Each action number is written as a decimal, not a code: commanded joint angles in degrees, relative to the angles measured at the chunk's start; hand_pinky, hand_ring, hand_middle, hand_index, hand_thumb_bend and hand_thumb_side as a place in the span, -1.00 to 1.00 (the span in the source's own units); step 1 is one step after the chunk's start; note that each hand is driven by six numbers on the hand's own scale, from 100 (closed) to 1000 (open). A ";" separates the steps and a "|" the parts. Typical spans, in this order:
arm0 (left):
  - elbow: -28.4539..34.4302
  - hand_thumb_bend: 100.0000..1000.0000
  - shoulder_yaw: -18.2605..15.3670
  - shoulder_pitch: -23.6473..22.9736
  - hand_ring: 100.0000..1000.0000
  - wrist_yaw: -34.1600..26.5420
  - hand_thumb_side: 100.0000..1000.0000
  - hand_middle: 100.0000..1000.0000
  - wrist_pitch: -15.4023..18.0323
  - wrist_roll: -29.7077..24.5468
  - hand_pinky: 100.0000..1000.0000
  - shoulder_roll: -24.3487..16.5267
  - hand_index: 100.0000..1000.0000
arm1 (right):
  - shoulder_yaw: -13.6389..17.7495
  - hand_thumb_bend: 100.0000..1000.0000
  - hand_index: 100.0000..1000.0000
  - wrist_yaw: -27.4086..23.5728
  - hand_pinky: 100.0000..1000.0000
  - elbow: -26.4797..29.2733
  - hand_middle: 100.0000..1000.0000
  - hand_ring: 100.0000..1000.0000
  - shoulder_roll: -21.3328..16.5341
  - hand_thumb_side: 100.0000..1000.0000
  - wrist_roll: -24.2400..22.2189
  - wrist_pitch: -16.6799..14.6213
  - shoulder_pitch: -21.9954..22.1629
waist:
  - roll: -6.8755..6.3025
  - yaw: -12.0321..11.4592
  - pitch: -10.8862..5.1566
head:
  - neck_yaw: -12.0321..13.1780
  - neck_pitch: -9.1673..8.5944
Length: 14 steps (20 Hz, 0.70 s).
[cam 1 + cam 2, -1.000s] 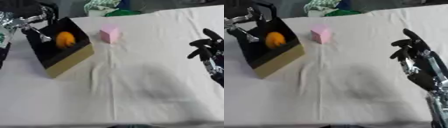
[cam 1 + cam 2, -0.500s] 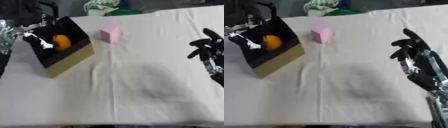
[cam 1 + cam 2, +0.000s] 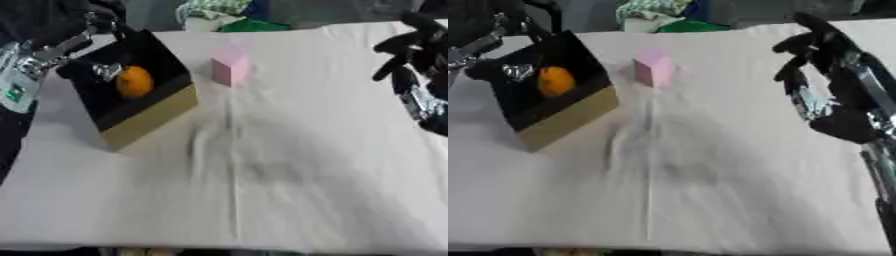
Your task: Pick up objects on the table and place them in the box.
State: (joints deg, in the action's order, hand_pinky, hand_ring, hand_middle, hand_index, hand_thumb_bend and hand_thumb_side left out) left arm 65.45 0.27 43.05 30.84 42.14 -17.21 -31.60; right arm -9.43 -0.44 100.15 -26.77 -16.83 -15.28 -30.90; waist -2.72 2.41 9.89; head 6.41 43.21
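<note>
Start with the table: you have one, with a white cloth over it, and the near part holds only wrinkles.

Farther in, on the left side, sits your one box. It is black inside with tan walls, and it is open at the top so you can see into it. One orange ball is already in the box, near the front. That is the only thing inside.

Your left hand is at the box, just left of the orange ball, reaching in over the box's far left edge. It is dark and blurry there, so you cannot tell if the fingers are curled or straight, or if they touch the ball.

To the right of the box, a little farther back and apart from it, stands one pink block. It is on the cloth, outside the box, with no hand touching it.

Well to the right of the box, your right hand is up above the table with its fingers spread and relaxed. It holds nothing.

Past the far edge of the table, behind the box and block, lies some green and white stuff.
</note>
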 commanded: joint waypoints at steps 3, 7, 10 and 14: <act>6.75 -1.00 -1.62 -0.32 0.13 -7.27 0.01 0.17 -3.17 -2.66 0.38 4.87 0.60 | -3.51 -1.00 1.00 1.72 0.80 -7.59 0.46 0.10 -4.34 -0.46 -3.50 -1.34 -11.31 | 0.78 -2.08 -1.54 | -1.58 -0.37; 12.80 -1.00 -1.95 -1.11 0.11 -12.65 0.04 0.15 -7.30 -5.92 0.37 10.43 0.59 | -5.19 -1.00 1.00 8.07 0.82 -19.98 0.55 0.22 -0.78 -0.64 -7.56 -3.66 -20.67 | 1.45 -4.82 -1.79 | -2.96 -0.73; 17.52 -1.00 -2.11 -1.65 0.09 -16.49 0.07 0.12 -10.47 -8.33 0.35 14.72 0.58 | -4.58 -1.00 1.00 14.96 0.84 -29.52 0.65 0.36 3.04 -0.74 -10.59 -6.37 -25.74 | 1.88 -7.09 -1.50 | -4.16 -1.38; 24.39 -1.00 -1.88 -2.88 0.08 -21.11 0.09 0.11 -14.43 -11.02 0.34 19.53 0.58 | -1.63 -1.00 1.00 24.83 0.85 -40.18 0.70 0.44 7.50 -0.76 -11.75 -8.97 -30.50 | 2.38 -9.79 -0.81 | -5.74 -2.54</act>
State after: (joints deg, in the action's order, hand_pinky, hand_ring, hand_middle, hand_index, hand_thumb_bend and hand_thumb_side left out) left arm 86.86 -1.15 39.42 11.33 28.93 -27.53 -12.68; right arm -12.40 21.43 62.43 -19.81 -28.22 -23.35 -59.71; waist -0.21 -7.64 10.07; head 1.23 41.56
